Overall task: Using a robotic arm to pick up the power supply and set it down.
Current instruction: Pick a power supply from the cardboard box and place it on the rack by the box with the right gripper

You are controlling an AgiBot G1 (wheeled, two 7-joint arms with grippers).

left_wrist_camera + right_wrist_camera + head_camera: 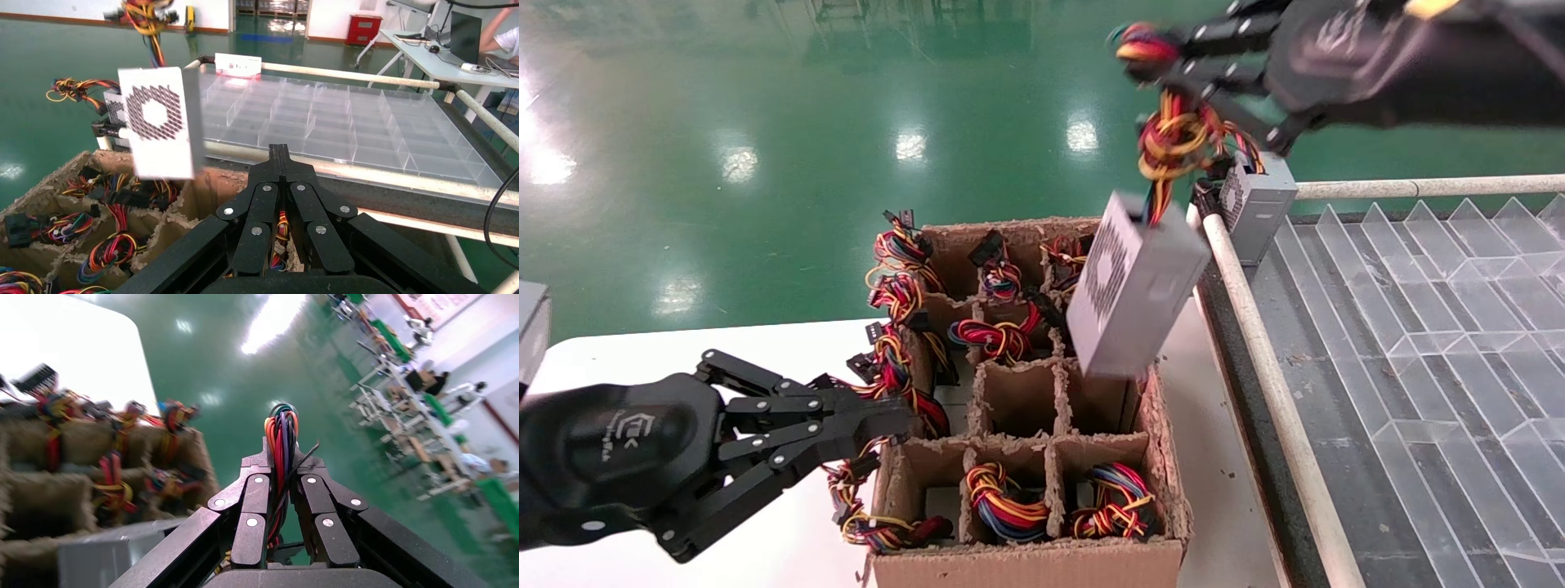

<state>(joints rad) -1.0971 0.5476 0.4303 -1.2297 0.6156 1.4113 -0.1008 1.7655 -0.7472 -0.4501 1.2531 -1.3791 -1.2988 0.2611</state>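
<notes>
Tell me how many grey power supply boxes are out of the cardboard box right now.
2. One power supply hangs by its wires from the right gripper above the cardboard box; another grey unit sits on the clear tray's corner. Others may be hidden in the compartments.

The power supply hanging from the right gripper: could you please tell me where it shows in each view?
Head view: power supply hangs mid-frame over the cardboard box, wires pinched in the right gripper.
Left wrist view: vent face at, above the box.
Right wrist view: only a grey edge.
Shared landmark: the cardboard box.
</notes>
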